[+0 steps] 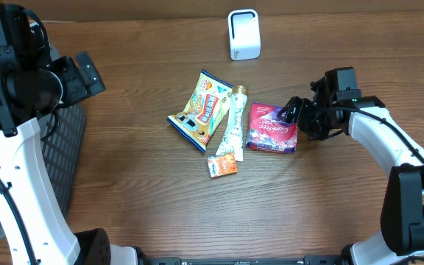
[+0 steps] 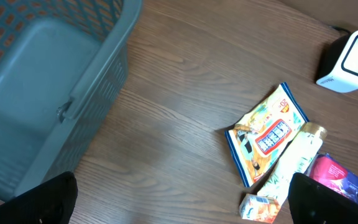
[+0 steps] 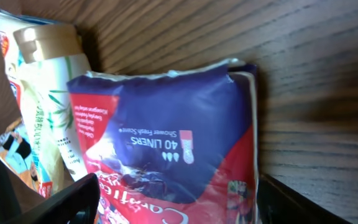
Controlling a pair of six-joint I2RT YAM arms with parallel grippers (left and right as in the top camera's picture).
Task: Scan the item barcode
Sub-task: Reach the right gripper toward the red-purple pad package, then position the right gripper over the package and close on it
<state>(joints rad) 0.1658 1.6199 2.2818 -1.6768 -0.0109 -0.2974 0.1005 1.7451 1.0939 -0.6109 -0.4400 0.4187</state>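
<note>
A red and purple pack of liners (image 1: 272, 127) lies flat on the wooden table, right of the middle. My right gripper (image 1: 294, 118) is low at the pack's right end. In the right wrist view the pack (image 3: 166, 143) fills the gap of this gripper (image 3: 176, 208), and the black fingers (image 3: 55, 202) stand wide, close to its two sides. The white scanner (image 1: 244, 34) stands at the table's far edge. My left gripper (image 2: 182, 208) hangs open high over the left side, with nothing between its fingers (image 2: 48, 199).
Left of the pack lie a white and green tube (image 1: 232, 125), a yellow snack bag (image 1: 201, 109) and a small orange box (image 1: 222, 165). A grey basket (image 2: 42, 93) stands at the table's left edge.
</note>
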